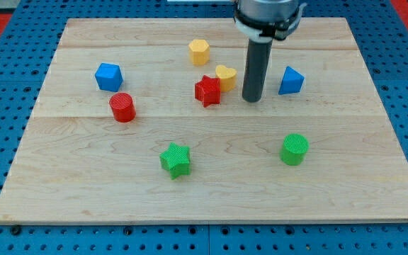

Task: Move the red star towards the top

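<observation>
The red star lies near the middle of the wooden board, a little above centre. A yellow heart touches its upper right side. My tip rests on the board to the right of the red star, with a gap about one block wide between them. The rod rises straight up from the tip and leaves the view at the top.
A yellow hexagon sits above the red star. A blue triangle lies right of my tip. A blue cube and a red cylinder are at the left. A green star and a green cylinder lie lower down.
</observation>
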You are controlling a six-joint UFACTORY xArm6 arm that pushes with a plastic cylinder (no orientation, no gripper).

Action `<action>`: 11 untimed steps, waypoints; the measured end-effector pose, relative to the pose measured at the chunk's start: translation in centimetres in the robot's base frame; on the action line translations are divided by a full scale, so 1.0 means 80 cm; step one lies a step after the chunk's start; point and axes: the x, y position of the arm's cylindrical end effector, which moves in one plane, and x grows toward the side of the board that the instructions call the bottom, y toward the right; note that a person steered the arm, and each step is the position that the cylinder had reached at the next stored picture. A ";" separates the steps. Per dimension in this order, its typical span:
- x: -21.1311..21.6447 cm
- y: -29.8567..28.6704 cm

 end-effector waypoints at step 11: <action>-0.009 -0.177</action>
